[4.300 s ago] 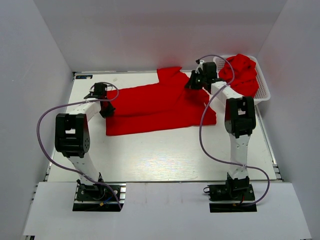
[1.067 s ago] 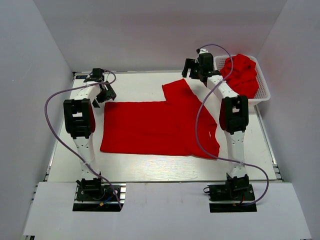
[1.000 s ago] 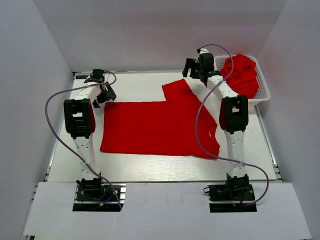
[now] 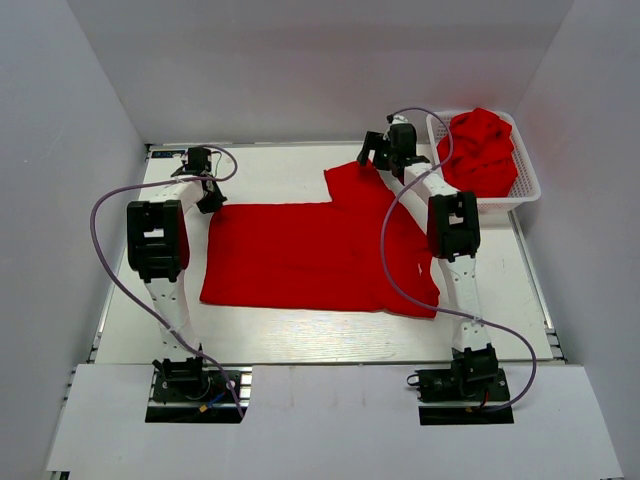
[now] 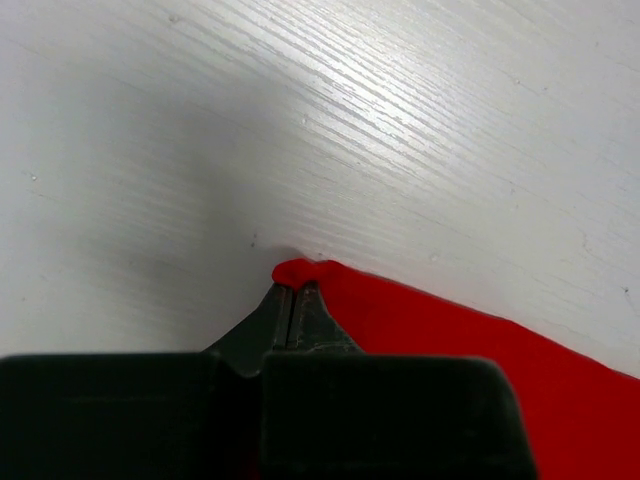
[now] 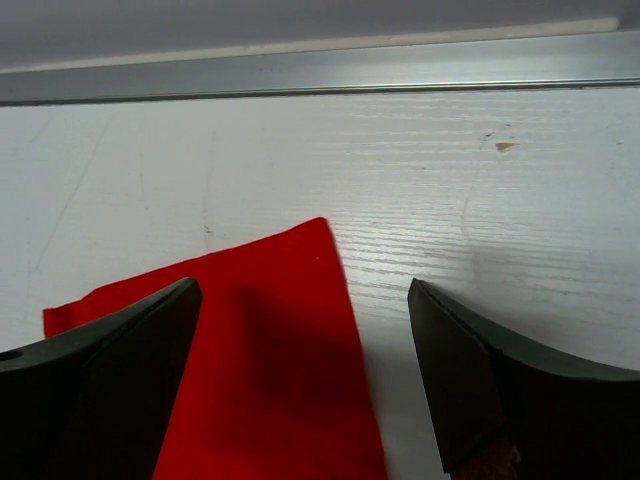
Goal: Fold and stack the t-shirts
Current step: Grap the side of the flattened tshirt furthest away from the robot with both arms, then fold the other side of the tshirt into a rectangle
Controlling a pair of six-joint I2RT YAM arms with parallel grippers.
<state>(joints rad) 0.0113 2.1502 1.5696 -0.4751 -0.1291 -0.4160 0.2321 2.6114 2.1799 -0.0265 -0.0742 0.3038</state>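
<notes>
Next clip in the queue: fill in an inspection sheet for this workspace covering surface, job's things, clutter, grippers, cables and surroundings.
Surface: white wood-grain table, faint marks in the wrist views.
Job's things: spread t-shirt lies flat mid-table, one sleeve pointing to the far edge; heaped t-shirts fill the white basket at far right.
Clutter: nothing seen.
Grippers: left gripper shut on the far-left corner of the spread t-shirt; right gripper open, straddling the sleeve's end.
Cables: left cable loops out over the table's left edge; right cable hangs over the shirt.
Surroundings: plain grey walls on three sides; metal rail along the far edge.
</notes>
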